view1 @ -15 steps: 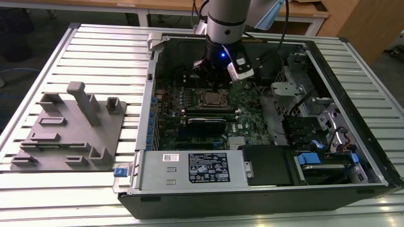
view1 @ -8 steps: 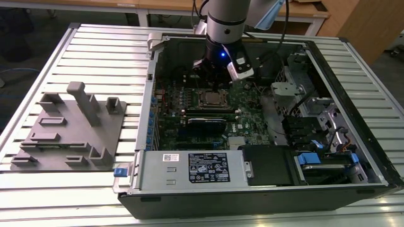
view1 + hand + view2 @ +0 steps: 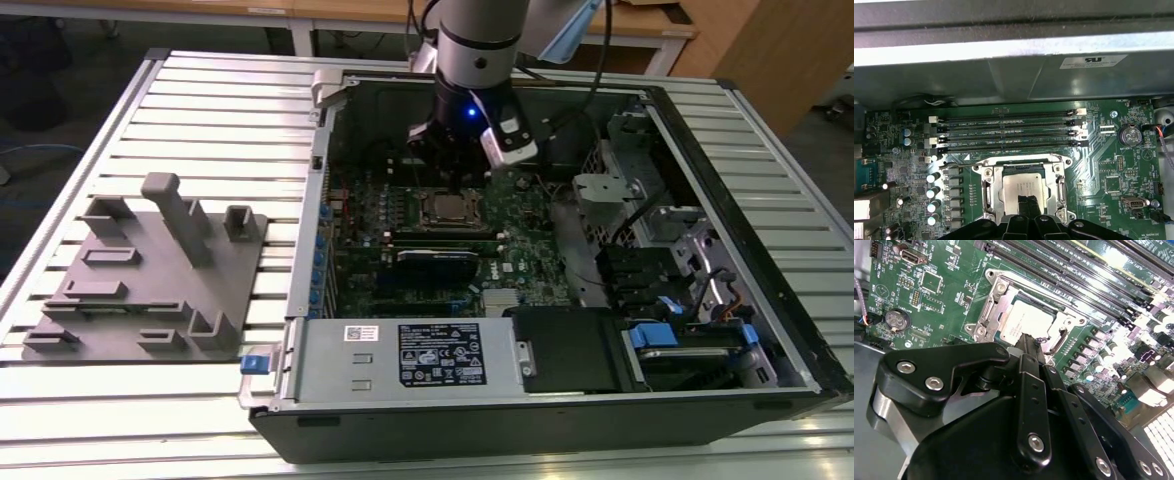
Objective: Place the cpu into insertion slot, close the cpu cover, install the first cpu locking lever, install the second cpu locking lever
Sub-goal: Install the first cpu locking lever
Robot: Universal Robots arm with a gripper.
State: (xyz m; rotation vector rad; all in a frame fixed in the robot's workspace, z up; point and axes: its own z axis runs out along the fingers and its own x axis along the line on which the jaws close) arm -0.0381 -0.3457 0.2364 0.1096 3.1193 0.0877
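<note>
— How is the gripper?

— The gripper (image 3: 1027, 206) has its two black fingertips pressed together with nothing between them. They hang just over one edge of the cpu (image 3: 1024, 186).

— And where is the chip?

— It sits in the insertion slot (image 3: 1021, 166) on the green motherboard (image 3: 1104, 160). The cpu cover (image 3: 1056, 190) lies flat around it as a silvery frame. I cannot tell whether the levers are latched.

— What is close by?

— The memory slots (image 3: 1004, 131) run just beside the socket. In the exterior view the arm comes down at about twelve o'clock of the chip, and the power supply box (image 3: 400, 355) is at six o'clock, near the computer case (image 3: 694, 180) wall.

— Anything outside the case?

— A grey fixture plate (image 3: 147, 290) lies on the slatted table (image 3: 200, 100), at nine o'clock of the case.
</note>
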